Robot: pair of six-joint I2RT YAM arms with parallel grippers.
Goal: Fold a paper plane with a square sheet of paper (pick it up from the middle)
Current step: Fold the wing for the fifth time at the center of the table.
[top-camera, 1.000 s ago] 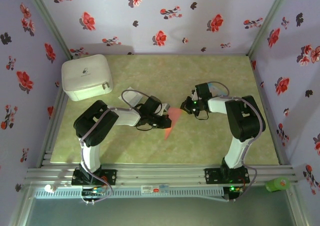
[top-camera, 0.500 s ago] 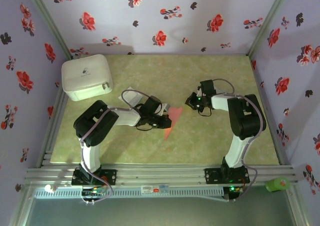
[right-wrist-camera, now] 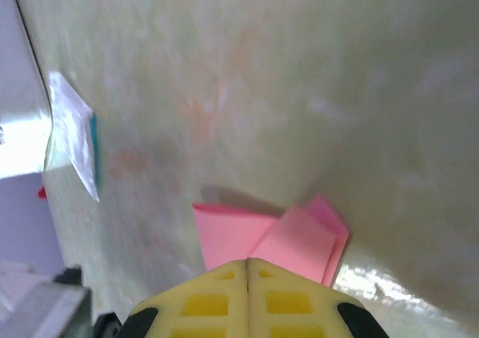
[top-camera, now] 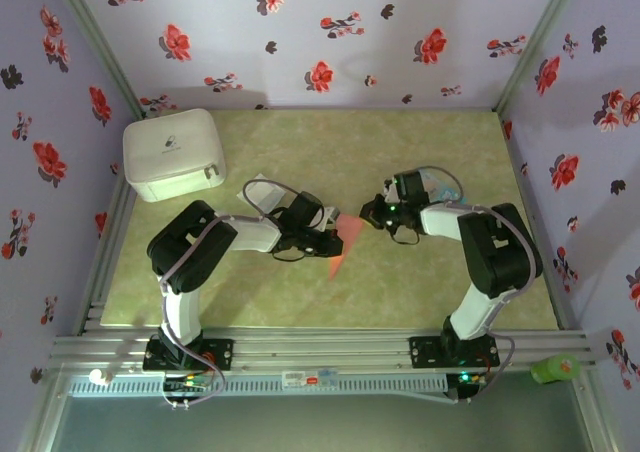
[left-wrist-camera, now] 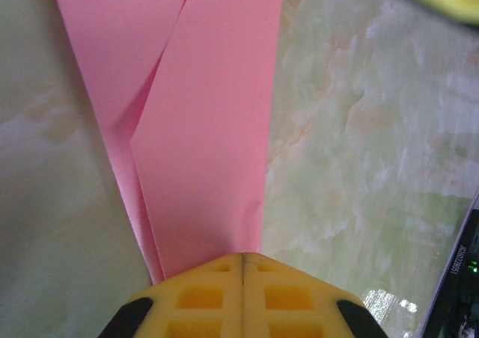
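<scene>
We find the mark on the box point(top-camera: 172, 154) too small to read. The left gripper point(left-wrist-camera: 243, 259) has its jaws closed on the folded pink paper point(left-wrist-camera: 202, 128), mid-tabletop point(top-camera: 430, 142). The right gripper point(right-wrist-camera: 247, 263) has its jaws closed, tips at the paper's other end; we cannot tell whether they touch it.

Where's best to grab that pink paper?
Probably the folded end of the paper nearest the right gripper, sliding in low from the right: it lies flat, but layered flaps there offer an edge; the left gripper covers the other end.
</scene>
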